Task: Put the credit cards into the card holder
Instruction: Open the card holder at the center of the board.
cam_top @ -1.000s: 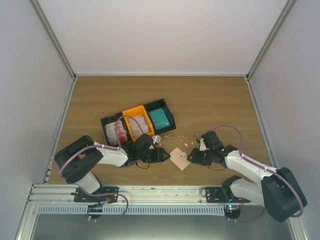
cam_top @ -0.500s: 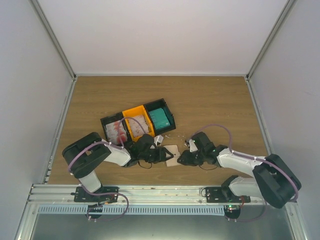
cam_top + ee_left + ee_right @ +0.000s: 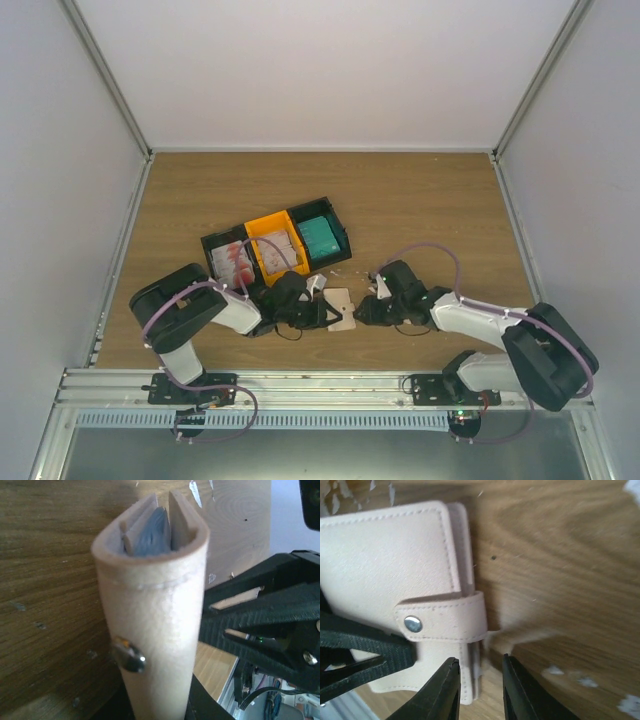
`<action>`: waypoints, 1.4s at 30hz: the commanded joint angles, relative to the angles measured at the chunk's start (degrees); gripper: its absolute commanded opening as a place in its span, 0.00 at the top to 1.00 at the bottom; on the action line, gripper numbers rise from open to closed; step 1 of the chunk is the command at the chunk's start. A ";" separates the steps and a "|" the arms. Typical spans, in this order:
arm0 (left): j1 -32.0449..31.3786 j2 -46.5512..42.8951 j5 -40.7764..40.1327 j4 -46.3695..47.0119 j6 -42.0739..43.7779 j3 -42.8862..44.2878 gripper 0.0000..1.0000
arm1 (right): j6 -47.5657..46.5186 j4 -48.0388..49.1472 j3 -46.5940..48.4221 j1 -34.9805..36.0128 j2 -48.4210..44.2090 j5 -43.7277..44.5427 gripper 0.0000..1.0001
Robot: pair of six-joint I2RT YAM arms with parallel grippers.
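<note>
The holder is down low at the counter, near the front edge, between the two arms; I cannot tell if it rests on the wood or is lifted a bit. It is tan; its tab is folded over the front, and a shiny snap sits on the tab.

The left gripper has closed on the holder from the left side; in the right wrist view one of its black fingers lies flat on the holder's face, just under the snap. In the left wrist view the holder sticks out from that gripper and shows its thin end; something blue-grey shows between its flaps, and I cannot tell if that is a card.

The right gripper is at the holder's other side, by the corner under the tab; its two fingers stand a little apart, with the holder's thin edge in the gap; I cannot tell if they pinch it.

The bins stand just behind the holder, a bit to the left; there are three in a row, black, orange, black. The cards lie in them; teal ones in the right black bin, white ones in the orange bin, white ones with red in the left black bin. Small white scraps lie on the counter between the bins and the holder.
</note>
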 commanded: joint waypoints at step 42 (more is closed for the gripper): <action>0.11 -13.06 -10.89 -13.91 16.68 5.31 1.00 | 5.95 -28.95 19.73 8.40 6.71 38.06 0.60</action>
